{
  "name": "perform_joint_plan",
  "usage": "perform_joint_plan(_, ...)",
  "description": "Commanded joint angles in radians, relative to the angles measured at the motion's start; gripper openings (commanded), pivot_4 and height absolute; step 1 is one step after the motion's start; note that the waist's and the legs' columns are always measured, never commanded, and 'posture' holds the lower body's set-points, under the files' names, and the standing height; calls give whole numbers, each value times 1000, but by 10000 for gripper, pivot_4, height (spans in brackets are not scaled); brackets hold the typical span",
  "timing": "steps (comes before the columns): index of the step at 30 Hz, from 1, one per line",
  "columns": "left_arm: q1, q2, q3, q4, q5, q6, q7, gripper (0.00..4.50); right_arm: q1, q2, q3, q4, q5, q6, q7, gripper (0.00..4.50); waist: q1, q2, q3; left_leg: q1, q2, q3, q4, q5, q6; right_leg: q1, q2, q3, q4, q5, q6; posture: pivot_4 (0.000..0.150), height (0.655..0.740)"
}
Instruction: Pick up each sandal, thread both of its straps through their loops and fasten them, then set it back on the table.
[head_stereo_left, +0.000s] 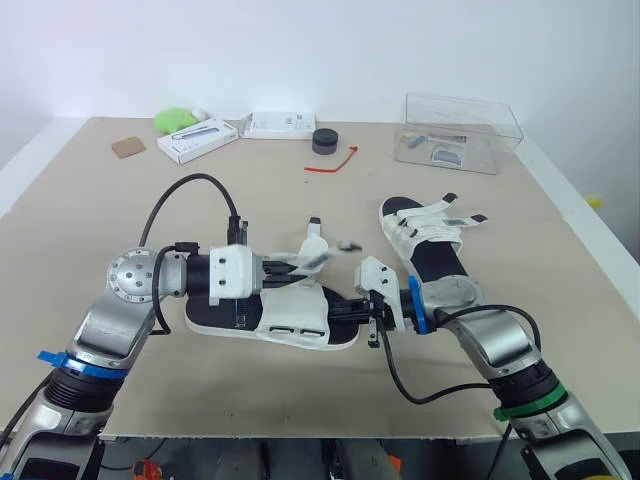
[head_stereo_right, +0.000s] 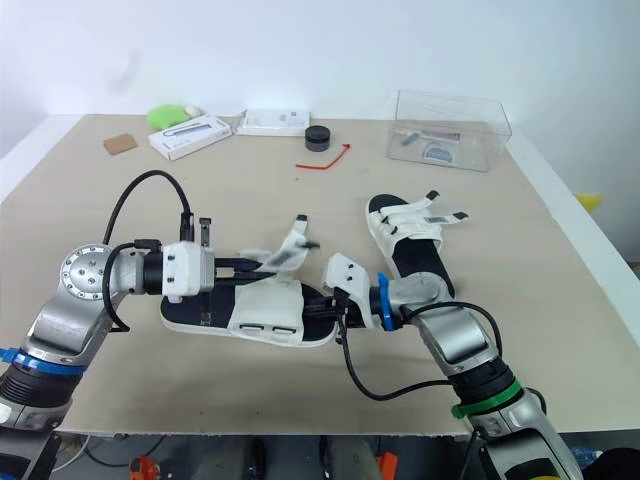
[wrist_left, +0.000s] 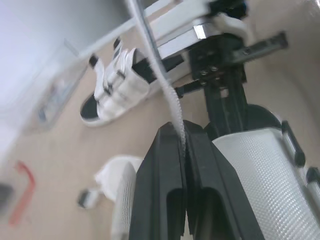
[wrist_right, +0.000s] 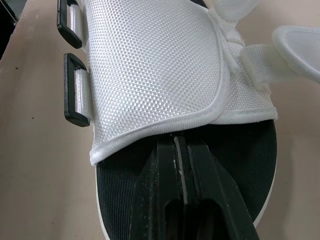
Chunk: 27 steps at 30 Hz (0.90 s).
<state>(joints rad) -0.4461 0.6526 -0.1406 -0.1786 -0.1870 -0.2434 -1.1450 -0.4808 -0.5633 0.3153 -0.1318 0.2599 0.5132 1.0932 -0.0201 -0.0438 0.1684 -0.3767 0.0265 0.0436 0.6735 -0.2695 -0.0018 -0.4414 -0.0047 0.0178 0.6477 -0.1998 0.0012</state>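
Observation:
A white sandal with a black footbed lies near the table's front edge, between both arms. My left gripper is shut on one of its white straps, which rises from between the fingers. From the other end, my right gripper rests shut on the sandal's footbed, just under the white upper. Two black loops show on the side of the upper with nothing through them. The second sandal rests on the table further back on the right, its straps lying across it.
A clear plastic box stands at the back right. A black round object, a red tie, two white boxes, a green object and a brown piece lie along the back.

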Motion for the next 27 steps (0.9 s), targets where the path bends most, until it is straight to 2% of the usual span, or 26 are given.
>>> perform_joint_plan(1, -5, 35, 17, 85, 81, -330, -9, 977, -21, 3, -2, 0, -4, -16, 4, 0, -1, 0, 0, 0, 0, 0, 0, 0, 0, 0, 0, 0, 0, 0, 0, 1500, 7400)
perform_joint_plan(3, -17, 42, 19, 151, 121, -468, 14, 977, -24, 5, 0, 4, -6, -18, 7, 0, 0, 0, 0, 0, 1, 0, 0, 0, 0, 0, 0, 0, 0, 0, -1, 1500, 7400)
perform_joint_plan(9, -69, 47, 19, 280, 179, -699, 95, 977, -33, 9, 5, 16, -13, -26, 18, 0, 0, 0, 0, 0, 0, 1, 0, 0, 0, 0, 0, 0, 0, 1, 1, 1500, 7400)
perform_joint_plan(19, -80, 71, 26, 309, 233, -809, 217, 977, -49, 18, 16, 42, -24, -45, 34, 0, -1, 0, 0, 1, 2, 4, 0, -1, 2, 0, 0, 0, 0, 1, 1, 1500, 7400)
perform_joint_plan(24, -63, 109, 18, 277, 181, -785, 248, 977, -56, 21, 18, 55, -27, -54, 39, 0, -2, 0, 0, 2, 3, 6, 0, -1, 2, 0, 0, 1, 0, 1, 1, 1500, 7400)
perform_joint_plan(27, -38, 132, 12, 250, 147, -749, 252, 9408, -60, 22, 19, 65, -30, -61, 43, 0, -2, 0, 0, 2, 3, 6, 0, -1, 2, -1, 0, 1, 0, 1, 1, 1500, 7400)
